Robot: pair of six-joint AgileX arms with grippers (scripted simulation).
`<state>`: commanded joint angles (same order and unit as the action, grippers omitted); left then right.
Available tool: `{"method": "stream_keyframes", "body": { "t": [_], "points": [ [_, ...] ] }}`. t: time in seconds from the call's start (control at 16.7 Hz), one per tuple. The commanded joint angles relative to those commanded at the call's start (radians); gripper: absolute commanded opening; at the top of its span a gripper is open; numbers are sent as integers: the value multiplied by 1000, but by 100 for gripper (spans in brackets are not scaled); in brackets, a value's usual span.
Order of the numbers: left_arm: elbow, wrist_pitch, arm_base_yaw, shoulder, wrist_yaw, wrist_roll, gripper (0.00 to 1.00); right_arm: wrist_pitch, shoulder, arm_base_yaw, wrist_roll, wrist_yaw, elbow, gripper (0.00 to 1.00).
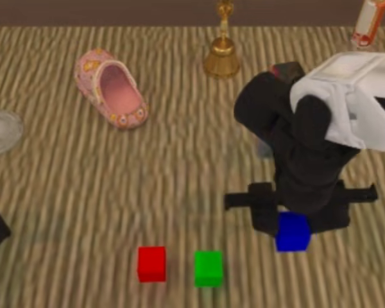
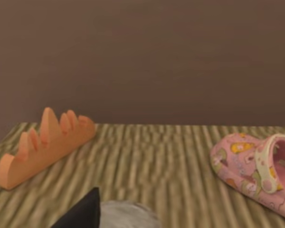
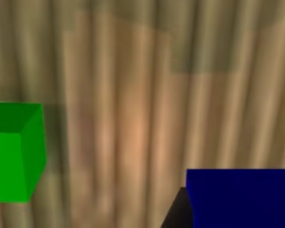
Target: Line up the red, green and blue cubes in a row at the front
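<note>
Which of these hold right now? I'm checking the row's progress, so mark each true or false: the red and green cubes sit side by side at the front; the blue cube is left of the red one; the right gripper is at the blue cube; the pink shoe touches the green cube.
1. True: the red cube and green cube sit side by side at the front.
2. False: the blue cube lies right of both.
3. True: the right gripper is at it.
4. False: the pink shoe lies far back, apart.

The right arm reaches forward and down over the table's front right, its gripper (image 1: pixel 289 224) pointing downward. The left arm is parked at the left edge.
</note>
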<state>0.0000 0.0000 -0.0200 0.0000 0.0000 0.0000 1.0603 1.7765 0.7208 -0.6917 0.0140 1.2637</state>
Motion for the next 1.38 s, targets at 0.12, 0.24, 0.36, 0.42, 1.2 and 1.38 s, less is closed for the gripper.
{"method": "stream_keyframes", "body": {
  "t": [0.12,0.24,0.36,0.42,1.2,1.38],
  "points": [
    [0,0,0,0,0,0,100,-8,-26,40,-63,5,-14,0],
    [0,0,0,0,0,0,100,-11,-36,53,-82,7,-18,0],
    [0,0,0,0,0,0,100,-11,-36,53,-82,7,-18,0],
    [0,0,0,0,0,0,100,-11,-36,53,-82,7,-18,0],
    [0,0,0,0,0,0,100,-285,67,59,-90,8,-190,0],
    [0,0,0,0,0,0,100,-285,67,59,-90,8,-190,8]
  ]
}}
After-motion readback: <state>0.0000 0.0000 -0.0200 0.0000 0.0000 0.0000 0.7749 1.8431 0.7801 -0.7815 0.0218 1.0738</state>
